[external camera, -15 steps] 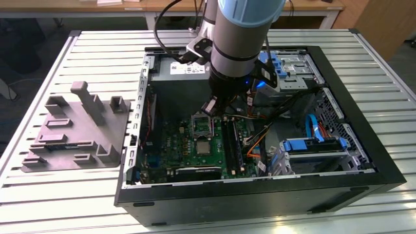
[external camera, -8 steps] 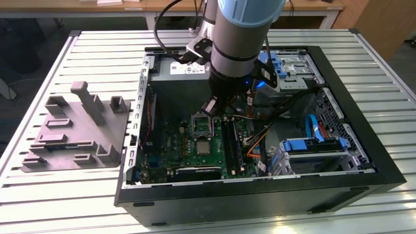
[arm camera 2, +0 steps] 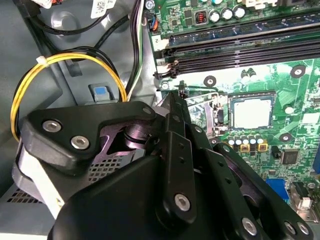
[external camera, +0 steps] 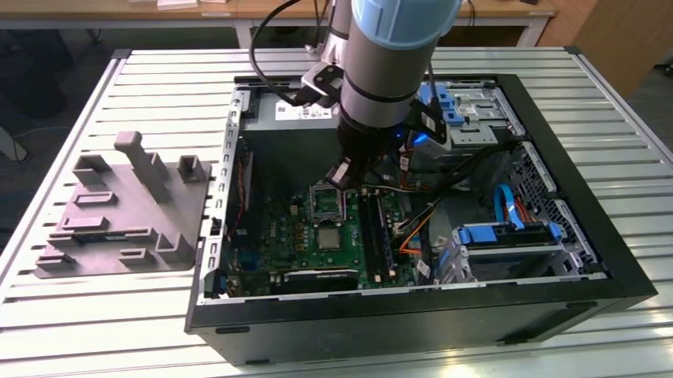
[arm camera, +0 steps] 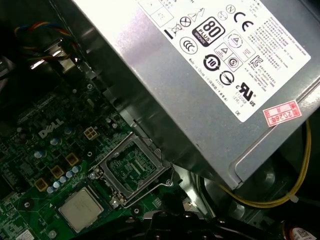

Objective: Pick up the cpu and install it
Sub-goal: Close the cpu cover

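- The computer case lies open on the slatted table, with the parts stand just beside it on the exterior view's left.
- The motherboard lies flat in the case, on the floor of its left half.
- The cpu sits in its socket on the motherboard; the open socket frame stands just beyond it on the far side.
- The power supply sits at the far end of the case, next to the frame.
- The drive cage occupies the near right part of the case.
- The gripper hangs over the socket frame.

Open black computer case on a slatted table — grey plastic fixture beside it.
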